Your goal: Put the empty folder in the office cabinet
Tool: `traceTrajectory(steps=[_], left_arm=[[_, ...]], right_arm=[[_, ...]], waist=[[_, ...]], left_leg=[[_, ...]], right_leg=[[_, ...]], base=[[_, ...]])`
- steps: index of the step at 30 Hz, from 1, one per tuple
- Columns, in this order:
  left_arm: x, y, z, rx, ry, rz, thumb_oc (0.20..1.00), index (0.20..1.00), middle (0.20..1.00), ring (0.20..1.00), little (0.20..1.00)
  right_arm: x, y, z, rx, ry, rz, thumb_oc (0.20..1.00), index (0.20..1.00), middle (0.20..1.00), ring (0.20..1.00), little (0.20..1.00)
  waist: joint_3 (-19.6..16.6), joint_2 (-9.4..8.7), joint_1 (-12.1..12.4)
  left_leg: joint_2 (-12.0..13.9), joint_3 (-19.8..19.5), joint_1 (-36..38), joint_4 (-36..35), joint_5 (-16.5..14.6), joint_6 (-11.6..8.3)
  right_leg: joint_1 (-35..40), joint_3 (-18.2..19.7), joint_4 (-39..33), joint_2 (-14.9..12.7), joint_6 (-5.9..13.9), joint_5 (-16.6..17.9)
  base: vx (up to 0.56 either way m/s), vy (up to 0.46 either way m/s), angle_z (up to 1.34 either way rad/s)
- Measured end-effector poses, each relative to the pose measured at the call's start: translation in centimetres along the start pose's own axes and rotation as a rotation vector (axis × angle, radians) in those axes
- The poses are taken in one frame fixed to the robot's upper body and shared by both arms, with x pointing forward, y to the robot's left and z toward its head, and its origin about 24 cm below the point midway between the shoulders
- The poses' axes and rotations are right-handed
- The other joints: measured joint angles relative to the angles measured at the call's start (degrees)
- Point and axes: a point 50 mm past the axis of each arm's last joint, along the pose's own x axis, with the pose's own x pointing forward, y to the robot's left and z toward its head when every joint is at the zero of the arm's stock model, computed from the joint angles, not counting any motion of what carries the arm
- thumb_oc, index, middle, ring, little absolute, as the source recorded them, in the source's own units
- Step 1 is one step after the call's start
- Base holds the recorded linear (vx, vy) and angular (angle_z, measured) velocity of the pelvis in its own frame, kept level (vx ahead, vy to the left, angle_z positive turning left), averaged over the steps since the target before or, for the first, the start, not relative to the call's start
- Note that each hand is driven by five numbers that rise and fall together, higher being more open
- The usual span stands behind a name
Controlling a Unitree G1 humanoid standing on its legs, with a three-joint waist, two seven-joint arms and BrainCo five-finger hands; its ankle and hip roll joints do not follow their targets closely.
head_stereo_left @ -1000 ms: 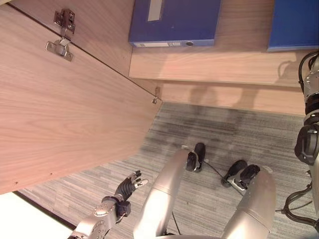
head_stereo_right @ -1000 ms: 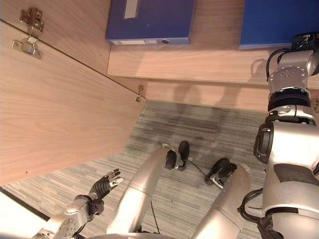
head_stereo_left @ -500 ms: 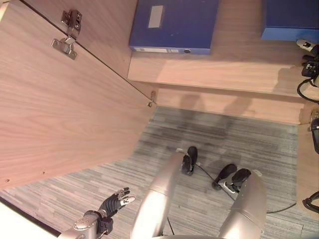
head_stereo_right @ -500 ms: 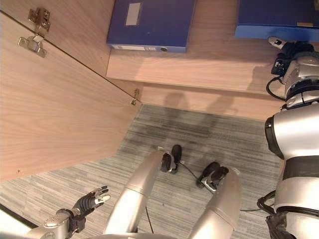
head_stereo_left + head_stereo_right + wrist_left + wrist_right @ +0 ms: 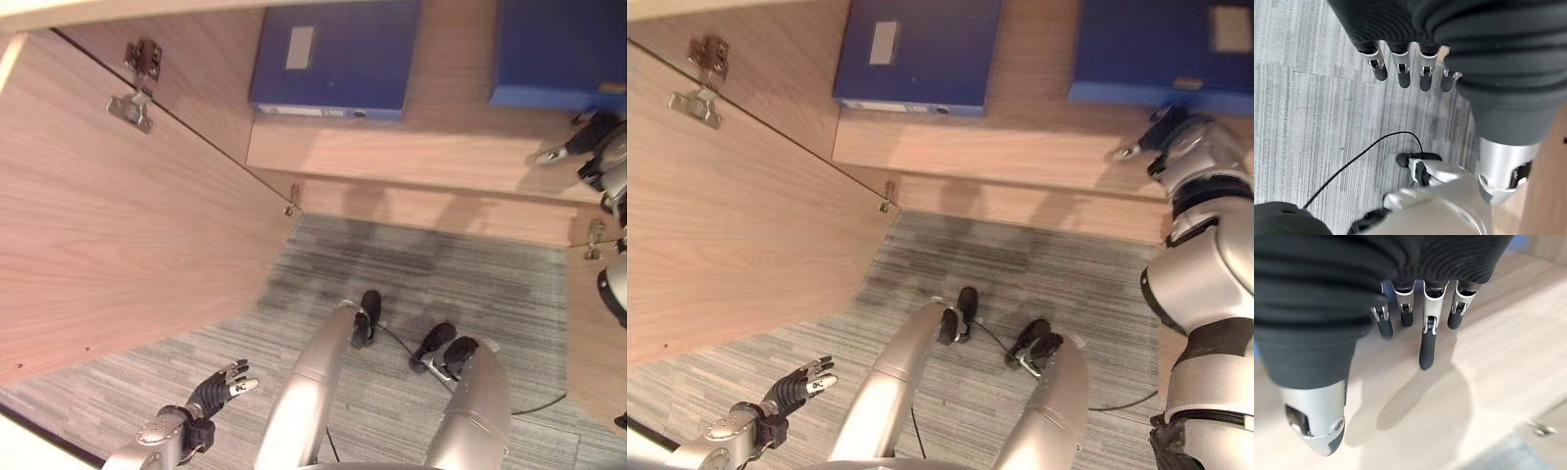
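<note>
Two blue folders lie flat on the wooden cabinet shelf (image 5: 411,142): one at the left (image 5: 333,59) and one at the right (image 5: 558,54). My right hand (image 5: 1161,132) hovers over the shelf just in front of the right folder, clear of it. Its fingers (image 5: 1427,333) hang relaxed and open above the bare wood, holding nothing. Low over the grey carpet, my left hand (image 5: 220,382) is open, its fingers (image 5: 1403,68) spread and empty.
The cabinet's left door (image 5: 127,225) stands wide open, with metal hinges (image 5: 137,83) near its top. Part of the right door (image 5: 593,323) shows at the right edge. Grey carpet (image 5: 441,264) lies in front of the cabinet.
The camera has shifted, bringing more of the right folder into view. My right hand has drawn back from that folder towards the shelf's front. The left hand has barely moved.
</note>
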Motion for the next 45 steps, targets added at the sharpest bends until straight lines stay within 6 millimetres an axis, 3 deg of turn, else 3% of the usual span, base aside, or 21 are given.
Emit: traceTrajectory(steps=[5,8,10,11,15,18,23,27,30,32,34,38,42,45], left_arm=[[0.5,0.3,2.3,0.014,-0.084,-0.004,1.0,1.0,1.0,1.0,1.0],[0.9,0.6,2.7,0.005,-0.092,0.011,1.0,1.0,1.0,1.0,1.0],[1.3,0.6,2.7,-0.004,-0.091,0.018,1.0,1.0,1.0,1.0,1.0],[1.6,0.4,2.6,-0.019,-0.089,0.019,1.0,1.0,1.0,1.0,1.0],[2.3,0.2,3.2,0.001,-0.099,0.021,1.0,1.0,1.0,1.0,1.0],[2.4,0.1,3.4,0.012,-0.1,0.015,1.0,1.0,1.0,1.0,1.0],[2.9,-0.5,3.0,0.032,-0.074,-0.008,1.0,1.0,1.0,1.0,1.0],[3.7,-1.0,1.6,0.026,-0.008,-0.011,1.0,1.0,1.0,1.0,1.0],[4.2,-1.2,-1.2,-0.004,0.098,0.015,1.0,1.0,1.0,1.0,1.0],[4.3,-1.3,-2.2,0.004,0.144,0.014,1.0,1.0,1.0,1.0,1.0],[4.7,-1.4,-2.8,0.002,0.178,0.026,1.0,1.0,1.0,1.0,1.0],[4.6,-1.1,-6.2,-0.037,0.319,0.097,1.0,1.0,1.0,1.0,1.0],[3.1,-0.9,-10.7,-0.071,0.519,0.171,1.0,1.0,1.0,1.0,1.0],[2.0,-0.7,-12.6,-0.028,0.613,0.203,1.0,1.0,1.0,1.0,1.0]], right_arm=[[0.4,4.5,0.5,-0.019,-0.021,0.196,1.0,1.0,1.0,1.0,1.0],[0.5,5.9,0.3,0.033,-0.02,0.242,1.0,1.0,1.0,1.0,1.0],[0.5,8.2,0.2,0.05,-0.001,0.318,1.0,1.0,1.0,1.0,1.0],[0.4,10.1,0.2,0.068,0.011,0.37,1.0,1.0,1.0,1.0,1.0],[0.2,13.1,-0.9,0.146,0.059,0.44,1.0,1.0,1.0,1.0,1.0],[0.0,14.1,-2.0,0.18,0.116,0.459,1.0,1.0,1.0,1.0,1.0],[-0.5,16.5,-2.8,0.197,0.158,0.512,1.0,1.0,1.0,1.0,1.0],[-1.7,21.1,-4.0,0.188,0.189,0.61,1.0,1.0,1.0,1.0,1.0],[-4.8,28.0,-5.8,0.179,0.244,0.771,1.0,1.0,1.0,1.0,1.0],[-6.9,31.2,-6.9,0.193,0.285,0.849,1.0,1.0,1.0,1.0,1.0],[-8.0,32.6,-8.2,0.235,0.325,0.858,1.0,1.0,1.0,1.0,1.0],[-11.8,36.1,-12.2,0.297,0.449,0.889,1.0,1.0,1.0,1.0,1.0],[-17.3,39.6,-16.2,0.367,0.626,0.958,1.0,1.0,1.0,1.0,1.0],[-20.2,41.0,-18.0,0.467,0.719,0.959,1.0,1.0,1.0,1.0,1.0]], waist=[[0.7,-1.48,-0.5],[2.1,-2.27,-0.6],[3.1,-2.34,-0.8],[3.0,-2.52,-0.8],[3.1,-2.31,-1.4],[2.9,-2.43,-1.6],[1.9,-1.63,-1.8],[-1.8,-1.54,-2.7],[-5.9,-3.54,-3.5],[-7.8,-4.97,-4.8],[-8.0,-5.11,-5.1],[-10.4,-6.55,-6.0],[-14.8,-9.08,-8.7],[-17.5,-9.72,-9.8]], left_leg=[[0.3,-0.6,8.6,-11.1,4.1,-0.88],[0.5,-0.5,13.2,-17.1,7.0,-1.4],[1.0,-1.1,18.3,-22.8,8.7,-2.41],[1.1,-1.2,22.1,-28.1,11.7,-2.67],[1.7,-2.4,29.3,-38.1,16.4,-4.18],[2.6,-2.8,31.4,-41.9,17.9,-5.84],[4.2,-3.1,34.7,-45.1,19.4,-5.94],[5.1,-3.1,38.2,-47.7,19.8,-6.38],[5.9,-3.0,42.0,-49.1,18.9,-7.13],[6.5,-2.9,42.9,-49.5,18.5,-7.54],[6.7,-2.7,44.8,-50.1,18.6,-7.52],[7.2,-1.5,48.6,-50.3,17.1,-7.71],[7.4,-1.0,52.2,-51.0,15.5,-7.93],[7.7,1.6,54.3,-51.2,14.2,-7.87]], right_leg=[[8.1,-3.3,-10.0,1.5,0.92,4.2],[11.6,-4.1,-14.7,2.7,1.08,6.4],[16.6,-5.8,-19.9,4.3,1.09,8.3],[19.1,-6.3,-24.2,5.6,1.77,10.1],[25.1,-8.4,-31.3,8.3,1.24,12.8],[26.6,-8.8,-34.0,10.0,0.78,13.7],[30.0,-9.3,-37.9,12.9,0.15,14.7],[33.4,-9.4,-40.4,14.7,0.02,14.8],[37.5,-9.4,-43.4,16.3,0.03,14.7],[38.7,-9.3,-44.9,17.1,0.06,14.8],[41.0,-9.3,-46.6,17.9,0.24,15.3],[45.6,-8.5,-49.8,19.1,0.14,15.8],[49.6,-7.7,-52.6,20.1,0.29,15.9],[50.3,-5.0,-53.1,20.5,0.29,15.9]], base=[[-0.01,-0.044,-0.12],[0.0,-0.074,-0.05],[0.01,-0.116,-0.13],[0.02,-0.121,-0.14],[0.01,-0.089,-0.04],[0.01,-0.07,-0.04],[0.01,-0.053,-0.06],[0.08,-0.049,-0.04],[0.06,-0.022,-0.08],[0.12,-0.005,-0.07],[0.1,0.007,-0.1],[0.1,0.04,-0.14],[0.14,0.041,-0.09],[0.09,0.029,-0.4]])
